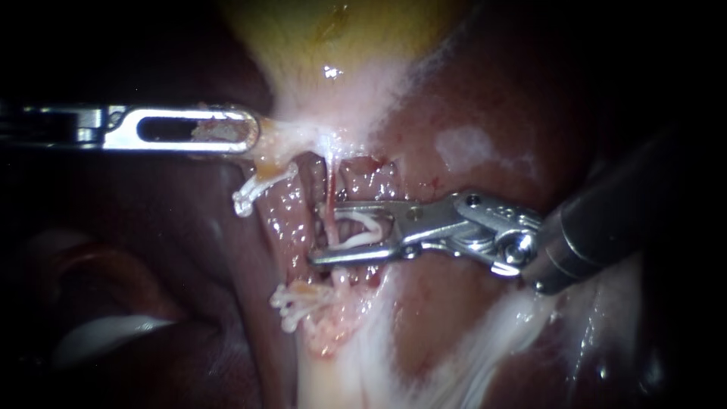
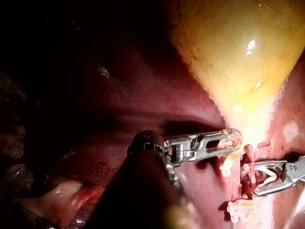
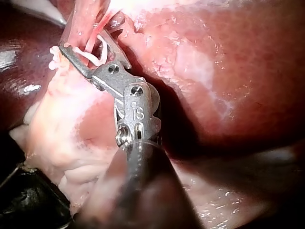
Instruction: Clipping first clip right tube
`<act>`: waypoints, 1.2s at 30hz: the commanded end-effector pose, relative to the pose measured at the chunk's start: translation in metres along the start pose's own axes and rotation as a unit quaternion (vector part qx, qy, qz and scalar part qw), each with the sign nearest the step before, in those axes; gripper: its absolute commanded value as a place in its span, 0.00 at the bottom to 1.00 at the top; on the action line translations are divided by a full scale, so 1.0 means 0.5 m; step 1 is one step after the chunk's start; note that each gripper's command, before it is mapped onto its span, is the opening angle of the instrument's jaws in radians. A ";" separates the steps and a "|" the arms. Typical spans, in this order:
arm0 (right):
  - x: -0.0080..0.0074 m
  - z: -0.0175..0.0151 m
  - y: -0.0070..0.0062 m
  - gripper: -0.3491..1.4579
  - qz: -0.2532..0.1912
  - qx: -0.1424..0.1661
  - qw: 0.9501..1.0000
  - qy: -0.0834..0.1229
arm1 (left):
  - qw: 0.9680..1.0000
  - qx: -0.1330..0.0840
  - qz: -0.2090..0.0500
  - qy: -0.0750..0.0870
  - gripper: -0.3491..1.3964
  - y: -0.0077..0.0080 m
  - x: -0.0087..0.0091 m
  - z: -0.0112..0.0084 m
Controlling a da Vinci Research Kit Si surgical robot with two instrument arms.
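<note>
Against the dark red liver [image 1: 447,303], my left instrument [image 1: 254,133] has its slotted jaws closed on the neck of the yellow gallbladder [image 1: 318,45]. My right instrument [image 1: 319,232] holds its jaws wide astride the thin red right tube [image 1: 331,174], carrying an open white clip [image 1: 362,221]. The clip looks placed but not yet closed, so the next move is a full squeeze without sliding.

Left instrument [image 1: 250,130], jaws tight on the gallbladder [image 1: 303,30] above the tube [image 1: 331,178]; right instrument [image 1: 324,233] astride it, jaws apart, both against a clip [image 1: 362,227].
</note>
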 end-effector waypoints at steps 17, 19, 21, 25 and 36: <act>-0.0016 0.0016 -0.0026 0.47 0.046 0.061 0.997 0.028 | 1.000 0.000 0.000 0.000 0.00 -0.0001 0.0000 0.0000; -0.0015 0.0017 -0.0033 0.47 0.054 0.071 0.996 0.032 | 1.000 0.000 0.000 0.000 0.00 0.0000 0.0000 -0.0001; -0.0016 0.0019 -0.0039 0.47 0.058 0.081 0.995 0.031 | 1.000 0.000 0.000 0.000 0.00 0.0000 0.0000 -0.0001; -0.0023 0.0025 -0.0048 0.46 0.065 0.096 0.993 0.027 | 1.000 0.000 0.000 0.000 0.00 0.0000 0.0000 -0.0001; -0.0048 0.0056 -0.0056 0.45 0.092 0.125 0.987 0.043 | 1.000 0.000 0.000 0.000 0.00 -0.0001 0.0000 0.0000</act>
